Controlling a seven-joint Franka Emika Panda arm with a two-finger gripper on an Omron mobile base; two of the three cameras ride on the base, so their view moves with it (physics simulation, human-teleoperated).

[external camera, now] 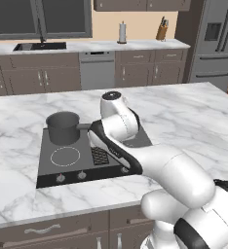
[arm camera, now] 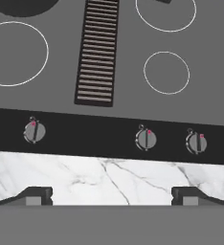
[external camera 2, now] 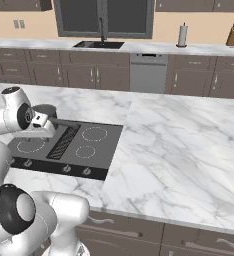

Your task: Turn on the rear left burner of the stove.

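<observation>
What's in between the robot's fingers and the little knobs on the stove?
In the hand view, a strip of bare white marble counter lies between the open gripper and the stove's black knob panel.

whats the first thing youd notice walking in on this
The white arm bent low over the stove, set in a marble island, its gripper open above the counter edge before the knob strip. Next, the grey saucepan on the cooktop's rear left zone, behind the large white ring.
</observation>
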